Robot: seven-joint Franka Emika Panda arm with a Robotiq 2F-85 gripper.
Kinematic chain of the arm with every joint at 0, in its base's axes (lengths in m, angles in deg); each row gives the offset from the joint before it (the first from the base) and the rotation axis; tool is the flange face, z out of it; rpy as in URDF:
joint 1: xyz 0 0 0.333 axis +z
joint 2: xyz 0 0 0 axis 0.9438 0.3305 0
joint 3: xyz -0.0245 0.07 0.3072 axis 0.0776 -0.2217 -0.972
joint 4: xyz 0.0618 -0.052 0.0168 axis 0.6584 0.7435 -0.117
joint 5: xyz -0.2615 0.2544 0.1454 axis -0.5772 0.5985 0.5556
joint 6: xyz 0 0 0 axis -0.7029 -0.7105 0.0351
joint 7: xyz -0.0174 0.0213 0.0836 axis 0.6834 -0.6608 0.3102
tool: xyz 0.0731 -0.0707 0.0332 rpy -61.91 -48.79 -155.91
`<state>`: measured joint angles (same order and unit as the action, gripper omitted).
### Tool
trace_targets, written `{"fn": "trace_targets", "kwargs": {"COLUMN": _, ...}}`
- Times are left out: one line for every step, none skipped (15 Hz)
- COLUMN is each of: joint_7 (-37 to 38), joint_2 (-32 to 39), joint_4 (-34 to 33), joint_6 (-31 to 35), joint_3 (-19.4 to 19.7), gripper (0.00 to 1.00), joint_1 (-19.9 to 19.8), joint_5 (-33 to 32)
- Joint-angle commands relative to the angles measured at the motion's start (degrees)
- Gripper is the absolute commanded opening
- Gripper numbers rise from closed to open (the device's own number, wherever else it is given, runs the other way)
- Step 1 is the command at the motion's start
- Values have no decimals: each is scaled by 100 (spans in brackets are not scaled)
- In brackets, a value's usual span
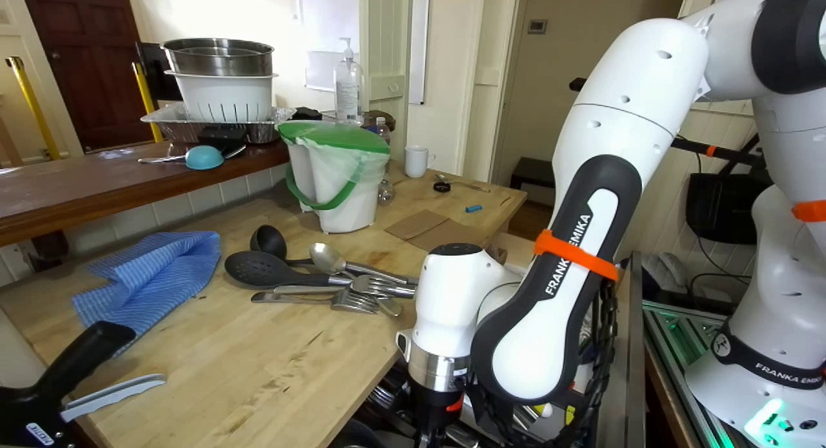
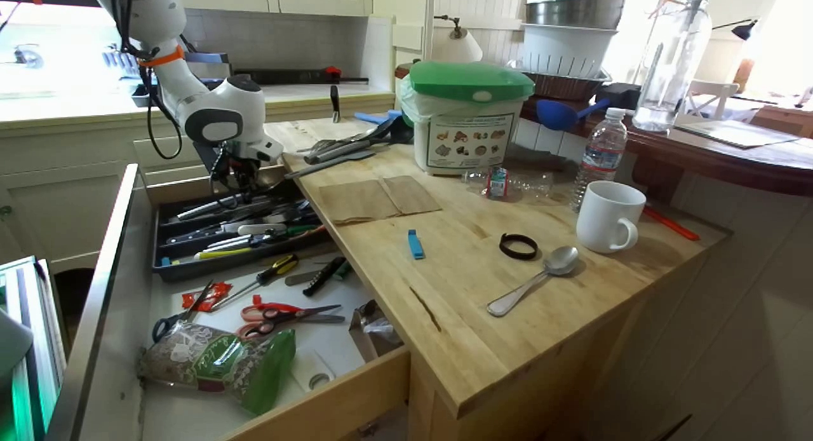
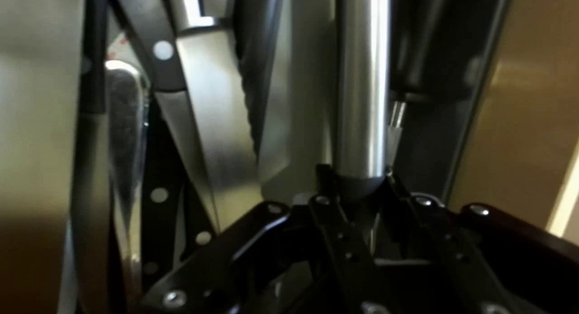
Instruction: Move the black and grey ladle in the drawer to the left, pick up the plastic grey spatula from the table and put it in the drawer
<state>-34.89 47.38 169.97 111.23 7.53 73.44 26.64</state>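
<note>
The gripper (image 3: 360,183) is positioned in the open drawer (image 2: 343,395), at the dark tray (image 2: 209,264). The fingers (image 3: 326,183) are drawn nearly together and are clamped about a steel handle (image 3: 363,92), where the steel meets a black section. The handle is judged to be that of the black and grey ladle (image 3: 362,38); the bowl cannot be identified. In the wrist view, blades (image 3: 217,115) are packed on the left of the handle, and the tray's edge is near on the right.

The step in hand is judged to be the leftward shift of the ladle. The hold is best verified by a slight raise before sideways travel is started. The handle is then to be lifted only until the blades are cleared, and guided level, as rotation may occur in so narrow a grip. Dragging is to be avoided, since blades may be hooked. Release is best made low.

On the table (image 1: 245,370), in an exterior view, the spatula (image 1: 258,269) is tentatively identified as the dark slotted utensil.
</note>
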Motion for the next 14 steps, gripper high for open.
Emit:
{"fn": "trace_targets", "kwargs": {"joint_7": -371, "joint_2": 315, "joint_4": 24, "joint_6": 619, "joint_3": -663, "gripper": 7, "joint_1": -405, "joint_5": 614}}
{"fn": "trace_targets", "kwargs": {"joint_7": -437, "joint_2": 436, "joint_4": -9, "joint_6": 714, "joint_3": -831, "gripper": 7, "joint_1": -535, "joint_5": 684}}
{"fn": "trace_targets", "kwargs": {"joint_7": -486, "joint_2": 500, "joint_4": 2, "joint_6": 812, "joint_3": -973, "gripper": 7, "joint_1": -668, "joint_5": 754}}
{"fn": "trace_targets", "kwargs": {"joint_7": -443, "joint_2": 501, "joint_4": 46, "joint_6": 874, "joint_3": -1083, "gripper": 7, "joint_1": -765, "joint_5": 851}}
{"fn": "trace_targets", "kwargs": {"joint_7": -384, "joint_2": 549, "joint_4": 86, "joint_6": 966, "joint_3": -1175, "gripper": 7, "joint_1": -853, "joint_5": 924}}
{"fn": "trace_targets", "kwargs": {"joint_7": -340, "joint_2": 605, "joint_4": 142, "joint_6": 1099, "joint_3": -1297, "gripper": 7, "joint_1": -976, "joint_5": 1016}}
{"fn": "trace_targets", "kwargs": {"joint_7": -226, "joint_2": 605, "joint_4": 250, "joint_6": 1252, "joint_3": -1420, "gripper": 7, "joint_1": -1086, "joint_5": 1138}}
{"fn": "trace_targets", "kwargs": {"joint_7": -188, "joint_2": 655, "joint_4": 322, "joint_6": 1412, "joint_3": -1557, "gripper": 7, "joint_1": -1221, "joint_5": 1202}}
{"fn": "trace_targets", "kwargs": {"joint_7": -143, "joint_2": 699, "joint_4": 371, "joint_6": 1488, "joint_3": -1659, "gripper": 7, "joint_1": -1328, "joint_5": 1212}}
{"fn": "trace_targets", "kwargs": {"joint_7": -82, "joint_2": 765, "joint_4": 392, "joint_6": 1560, "joint_3": -1733, "gripper": 7, "joint_1": -1415, "joint_5": 1186}}
{"fn": "trace_targets", "kwargs": {"joint_7": -9, "joint_2": 823, "joint_4": 459, "joint_6": 1753, "joint_3": -1843, "gripper": 7, "joint_1": -1518, "joint_5": 1188}}
{"fn": "trace_targets", "kwargs": {"joint_7": 74, "joint_2": 863, "joint_4": 546, "joint_6": 1955, "joint_3": -1967, "gripper": 7, "joint_1": -1620, "joint_5": 1189}}
{"fn": "trace_targets", "kwargs": {"joint_7": 150, "joint_2": 922, "joint_4": 622, "joint_6": 2119, "joint_3": -2079, "gripper": 7, "joint_1": -1759, "joint_5": 1132}}
{"fn": "trace_targets", "kwargs": {"joint_7": 250, "joint_2": 963, "joint_4": 639, "joint_6": 2139, "joint_3": -2102, "gripper": 7, "joint_1": -1824, "joint_5": 1012}}
